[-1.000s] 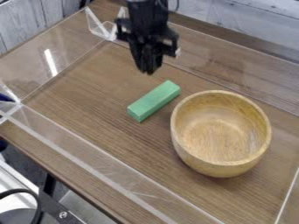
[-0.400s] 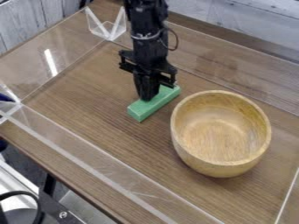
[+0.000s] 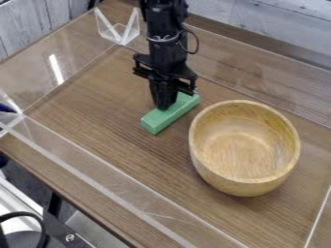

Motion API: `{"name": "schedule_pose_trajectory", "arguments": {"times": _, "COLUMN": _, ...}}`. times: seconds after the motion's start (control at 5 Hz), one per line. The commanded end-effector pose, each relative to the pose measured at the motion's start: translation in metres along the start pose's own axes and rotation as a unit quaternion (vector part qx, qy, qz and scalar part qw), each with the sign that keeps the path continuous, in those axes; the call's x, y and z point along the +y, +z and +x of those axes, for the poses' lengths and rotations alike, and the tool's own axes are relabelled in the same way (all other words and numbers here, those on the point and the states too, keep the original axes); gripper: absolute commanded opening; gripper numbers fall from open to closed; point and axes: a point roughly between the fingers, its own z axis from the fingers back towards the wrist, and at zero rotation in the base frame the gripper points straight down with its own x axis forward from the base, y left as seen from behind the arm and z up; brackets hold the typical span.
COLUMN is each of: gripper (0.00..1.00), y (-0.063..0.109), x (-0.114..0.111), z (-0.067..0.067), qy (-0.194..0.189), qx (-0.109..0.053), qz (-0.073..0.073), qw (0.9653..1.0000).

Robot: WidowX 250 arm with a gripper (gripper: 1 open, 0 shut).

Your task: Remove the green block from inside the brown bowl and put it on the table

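The green block lies flat on the table, just left of the brown bowl, not inside it. The bowl is empty and upright. My gripper points straight down over the far half of the block. Its black fingers are shut close together and their tips reach the block's top. The tips hide part of the block's middle. I cannot tell whether the block is pinched or only touched.
Low clear acrylic walls edge the tabletop on the left, front and back. A clear bracket sits on the left wall's corner. Bare wood lies left of and in front of the block.
The gripper has come straight down from above the block's far end to the block. Over the last half second it has risen slightly. Block and bowl have not moved.
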Motion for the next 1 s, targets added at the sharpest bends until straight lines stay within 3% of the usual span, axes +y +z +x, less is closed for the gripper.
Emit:
{"name": "schedule_pose_trajectory", "arguments": {"times": 0.0, "gripper": 0.00, "y": 0.004, "x": -0.001, "z": 0.007, "qy": -0.005, "qx": -0.011, "qz": 0.004, "qw": 0.9999}}
{"name": "schedule_pose_trajectory", "arguments": {"times": 0.8, "gripper": 0.00, "y": -0.007, "x": -0.001, "z": 0.011, "qy": -0.003, "qx": -0.001, "qz": 0.000, "qw": 1.0000}}
